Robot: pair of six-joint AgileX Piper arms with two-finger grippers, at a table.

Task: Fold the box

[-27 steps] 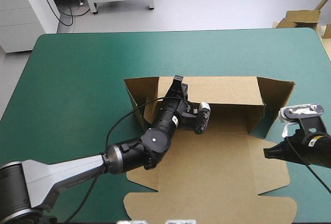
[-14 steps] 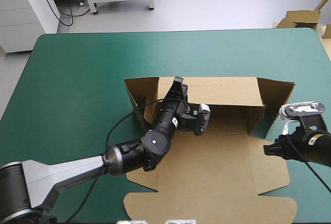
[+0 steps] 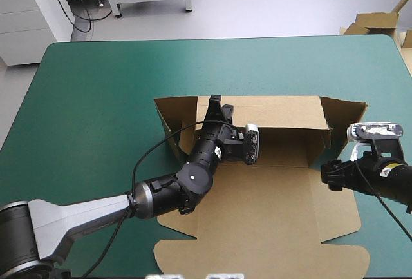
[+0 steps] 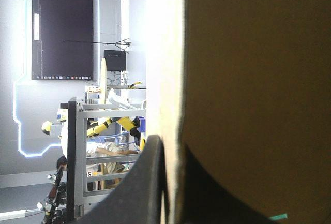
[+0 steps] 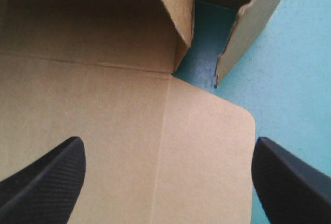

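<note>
High view — left arm (image 3: pixel 96 213) reaching diagonally, left tool (image 3: pixel 217 106) pinching box (image 3: pixel 270 214) wall, right tool (image 3: pixel 329 177) wide

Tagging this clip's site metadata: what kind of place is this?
Likely a robotics lab or test workstation. A table with a teal-green cover carries one brown box; the left gripper pinches its raised far wall, the right gripper hangs open over a flat flap. Beyond the far right corner sits more board.

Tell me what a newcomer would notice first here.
The cut brown cardboard box sprawls mid-table on the teal-green cover, its far wall and side flaps raised. The black-finned left pincer is shut on that far wall, while the right pincer hangs open over the sheet's rounded right flap.
</note>
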